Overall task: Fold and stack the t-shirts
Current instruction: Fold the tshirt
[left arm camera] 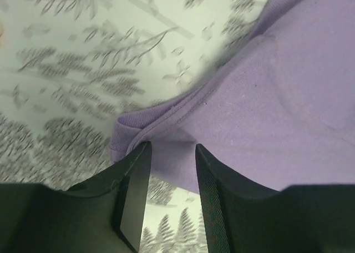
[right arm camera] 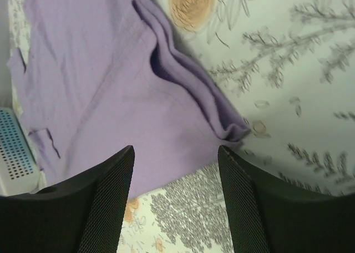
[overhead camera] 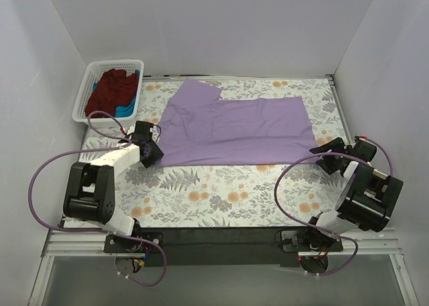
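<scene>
A light lavender t-shirt [overhead camera: 234, 125] lies spread flat on the floral table cloth. My left gripper [overhead camera: 153, 151] sits at its near left corner; in the left wrist view its jaws [left arm camera: 171, 148] stand apart with the folded corner of the shirt [left arm camera: 266, 109] at the fingertips, not pinched. My right gripper [overhead camera: 322, 148] is at the near right corner; in the right wrist view it [right arm camera: 176, 150] is wide open just above the shirt's edge [right arm camera: 100, 70], holding nothing. A maroon shirt [overhead camera: 114, 88] and a blue shirt [overhead camera: 127, 107] lie in the basket.
A white lattice basket [overhead camera: 87, 94] stands at the back left, also showing in the right wrist view [right arm camera: 16, 147]. White walls close in the table on the left, back and right. Purple cables loop beside both arms.
</scene>
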